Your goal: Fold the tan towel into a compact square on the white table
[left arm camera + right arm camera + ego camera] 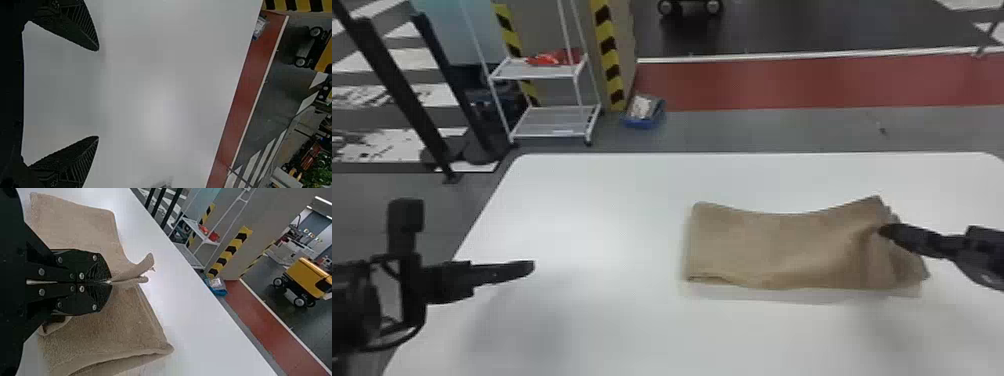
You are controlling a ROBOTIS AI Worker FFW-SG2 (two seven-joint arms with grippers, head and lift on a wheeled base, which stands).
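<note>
The tan towel [782,247] lies on the right half of the white table [592,325] as a layered rectangle, its right part bunched and slightly raised. My right gripper [887,231] is at that raised part. In the right wrist view, my right gripper [109,282] is shut on a pinched fold, with towel [125,321] spread on both sides of the fingers. Over the table's left side, well away from the towel, is my left gripper [529,268]. The left wrist view has the left gripper [98,94] wide open above bare tabletop [156,98].
Beyond the table's far edge stand a white wire shelf [547,72] with red items and a blue bin [643,114] on the floor. Black posts [402,90] rise at the far left. A yellow cart [307,280] is on the floor farther off.
</note>
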